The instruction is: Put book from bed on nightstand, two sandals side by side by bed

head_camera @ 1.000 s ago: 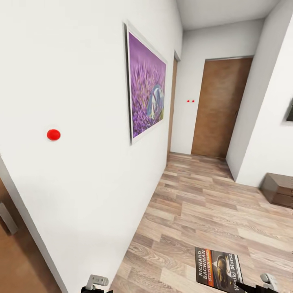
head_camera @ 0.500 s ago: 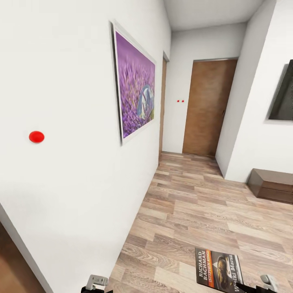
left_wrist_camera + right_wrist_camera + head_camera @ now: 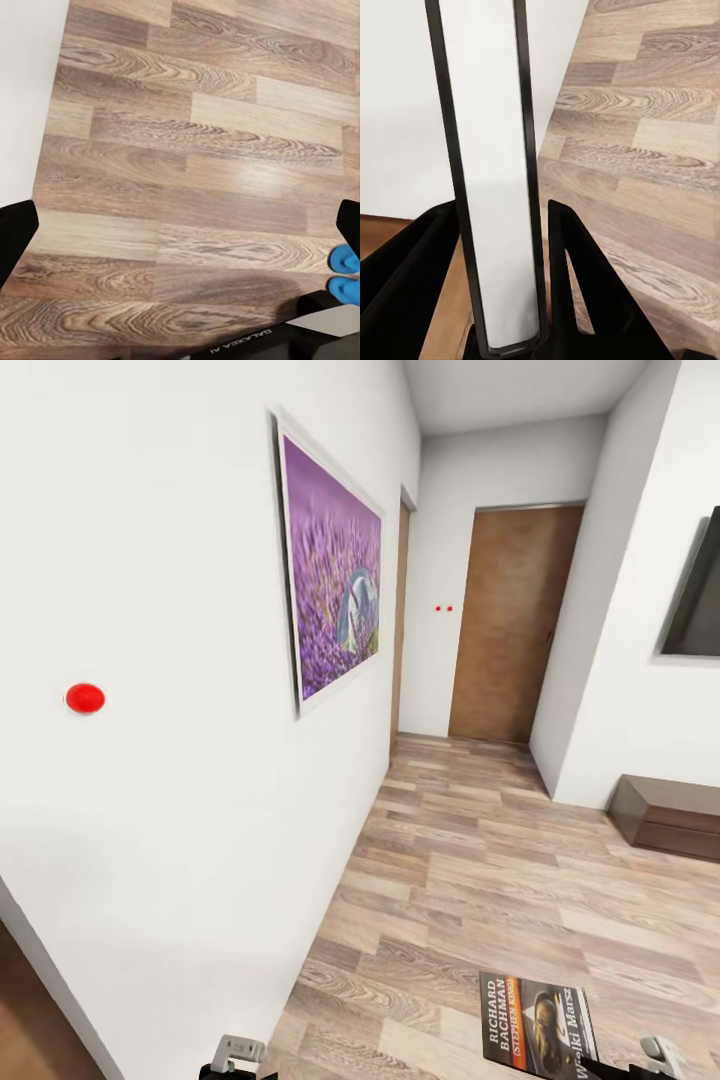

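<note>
The book (image 3: 537, 1025) sits in the right pincer (image 3: 502, 300), whose dark fingers clamp its white page edge on both sides; that edge runs straight out along the fingers. Its black-and-orange cover faces up and reads "RICHARD BACHMAN (STEPHEN KING)" and, partly cut off, "Wielki Marsz". The left pincer (image 3: 180, 225) hangs wide and empty over the plank floor (image 3: 187, 150), with blue sandals (image 3: 345, 274) near one fingertip. No nightstand shows ahead, so the robot likely must turn first.
</note>
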`<state>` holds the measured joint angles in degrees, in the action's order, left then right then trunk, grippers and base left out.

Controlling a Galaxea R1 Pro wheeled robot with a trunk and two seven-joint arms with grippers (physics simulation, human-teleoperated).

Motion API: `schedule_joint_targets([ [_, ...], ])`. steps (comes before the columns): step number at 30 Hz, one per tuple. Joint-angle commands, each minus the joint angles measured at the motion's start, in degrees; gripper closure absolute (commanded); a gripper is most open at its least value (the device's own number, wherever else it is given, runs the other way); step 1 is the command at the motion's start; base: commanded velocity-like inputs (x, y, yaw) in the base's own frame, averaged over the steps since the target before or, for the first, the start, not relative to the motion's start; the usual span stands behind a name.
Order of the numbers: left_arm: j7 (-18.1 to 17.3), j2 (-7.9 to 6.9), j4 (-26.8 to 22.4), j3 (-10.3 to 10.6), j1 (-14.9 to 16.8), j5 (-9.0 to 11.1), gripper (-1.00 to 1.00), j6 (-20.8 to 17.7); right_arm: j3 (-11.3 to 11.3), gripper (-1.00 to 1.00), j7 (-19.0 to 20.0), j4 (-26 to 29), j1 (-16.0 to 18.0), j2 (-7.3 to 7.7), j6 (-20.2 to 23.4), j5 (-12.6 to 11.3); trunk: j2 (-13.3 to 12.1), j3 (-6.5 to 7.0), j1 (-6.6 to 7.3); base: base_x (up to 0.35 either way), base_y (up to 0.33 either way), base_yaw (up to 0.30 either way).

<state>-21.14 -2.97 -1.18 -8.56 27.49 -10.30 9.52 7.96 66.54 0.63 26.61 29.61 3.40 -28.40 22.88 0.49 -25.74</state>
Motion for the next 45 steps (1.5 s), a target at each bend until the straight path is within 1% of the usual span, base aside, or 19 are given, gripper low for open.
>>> schedule_joint_targets([
  [1, -0.13, -0.01, 0.06, -0.49, 0.02, -0.57, -1.0, 0.23, 0.26, 1.0, 0.16, 0.01, 0.02, 0.01, 0.37, -0.6, 0.03, -0.02, -0.04, 0.246, 0.0, 0.0],
  [8, -0.13, -0.01, 0.05, -0.49, 0.02, -0.56, -1.0, 0.23, 0.26, 1.0, 0.16, 0.05, 0.02, 0.01, 0.36, -0.6, 0.03, -0.02, -0.04, 0.281, 0.0, 0.0],
  [19, -0.13, -0.01, 0.05, -0.49, 0.02, -0.58, -1.0, 0.23, 0.25, 1.0, 0.17, 0.05, 0.02, 0.01, 0.37, -0.6, 0.03, -0.02, -0.04, 0.06, 0.0, 0.0],
  [29, -0.13, -0.01, 0.06, -0.49, 0.02, -0.55, -1.0, 0.23, 0.22, 1.0, 0.17, 0.07, 0.02, 0.01, 0.38, -0.6, 0.03, -0.02, -0.04, 0.251, 0.0, 0.0],
  [35, -0.13, -0.01, 0.06, -0.49, 0.02, -0.56, -1.0, 0.23, 0.23, 1.0, 0.23, 0.07, 0.02, 0.01, 0.38, -0.6, 0.03, -0.02, -0.04, 0.064, 0.0, 0.0],
  [38, -0.13, -0.01, 0.08, -0.49, 0.02, -0.58, -1.0, 0.23, 0.23, 1.0, 0.25, 0.07, 0.02, 0.01, 0.38, -0.6, 0.03, -0.02, -0.04, 0.01, 0.0, -0.105],
  [45, -0.13, -0.01, 0.08, -0.49, 0.02, -0.57, -1.0, 0.23, 0.22, 1.0, 0.29, 0.15, 0.02, 0.01, 0.36, -0.6, 0.03, -0.02, -0.04, 0.002, 0.0, -0.249],
])
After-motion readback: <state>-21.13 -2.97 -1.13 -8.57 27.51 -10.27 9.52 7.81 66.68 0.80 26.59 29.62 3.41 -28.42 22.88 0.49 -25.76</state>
